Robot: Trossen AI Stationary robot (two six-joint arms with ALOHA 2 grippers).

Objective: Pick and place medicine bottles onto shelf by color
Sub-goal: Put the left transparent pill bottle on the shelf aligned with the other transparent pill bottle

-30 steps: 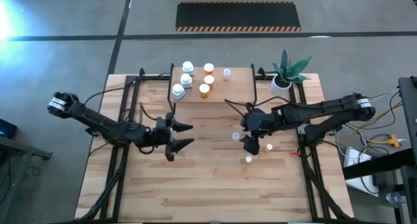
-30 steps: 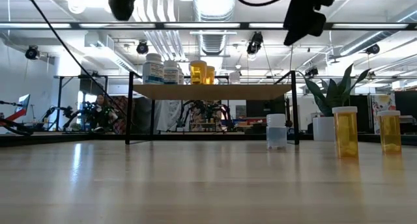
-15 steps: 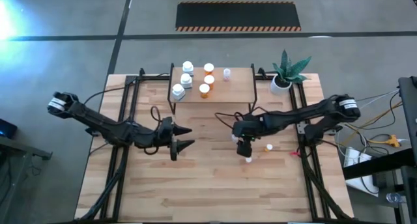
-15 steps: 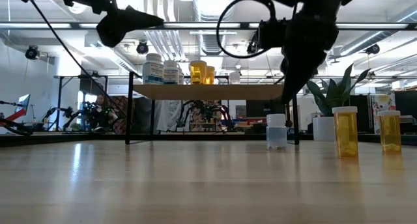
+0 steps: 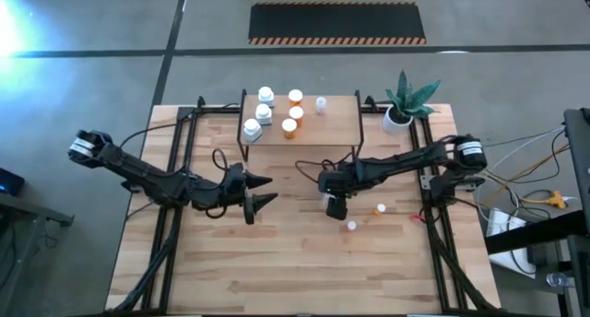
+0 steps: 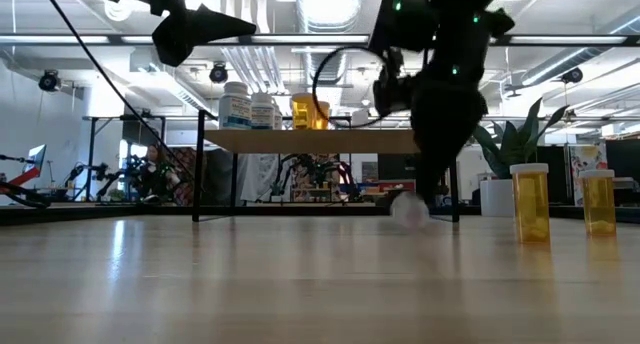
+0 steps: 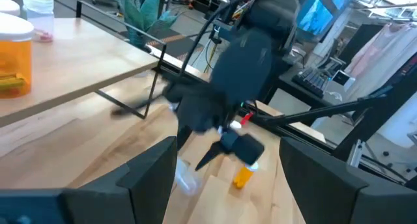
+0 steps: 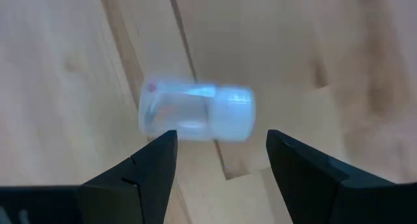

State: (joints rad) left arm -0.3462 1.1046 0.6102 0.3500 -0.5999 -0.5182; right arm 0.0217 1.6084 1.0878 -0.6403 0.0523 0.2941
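Right gripper (image 8: 220, 160) hung open just above the clear bottle (image 8: 195, 113), which lay on its side mid-table before the shelf (image 5: 318, 123), long axis spanning the jaw gap; left gripper (image 5: 262, 190) waited farther off, open

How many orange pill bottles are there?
5: three orange bottles on the shelf at; two on the table at. None seem hidden.
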